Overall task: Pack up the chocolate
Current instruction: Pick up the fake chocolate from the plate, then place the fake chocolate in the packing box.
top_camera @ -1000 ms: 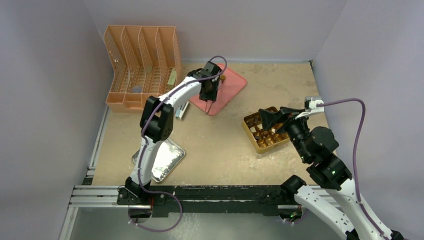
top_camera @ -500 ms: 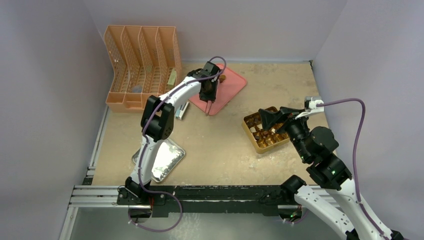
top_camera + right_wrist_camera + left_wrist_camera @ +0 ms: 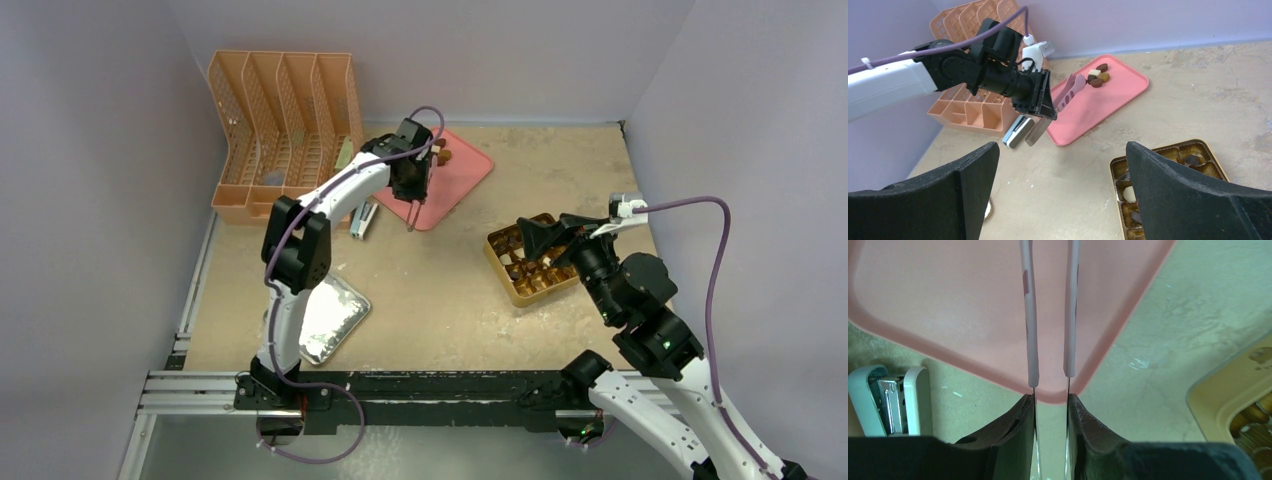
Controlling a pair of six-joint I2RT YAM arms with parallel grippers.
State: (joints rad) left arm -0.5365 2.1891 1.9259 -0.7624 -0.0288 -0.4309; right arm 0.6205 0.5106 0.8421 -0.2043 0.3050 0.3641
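Left end effector [image 3: 1050,402] gripping tongs [image 3: 1030,315], chocolate [image 3: 1097,77] beyond tips (pink tray [image 3: 1118,95])

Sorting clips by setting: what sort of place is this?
Probably a robot lab test cell: plain walls enclose a worn table, two arms stand on a metal rail at its edge, with a pink tray and gold box as props.

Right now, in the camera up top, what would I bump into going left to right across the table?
Orange file rack → stapler → pink tray → gold chocolate box.
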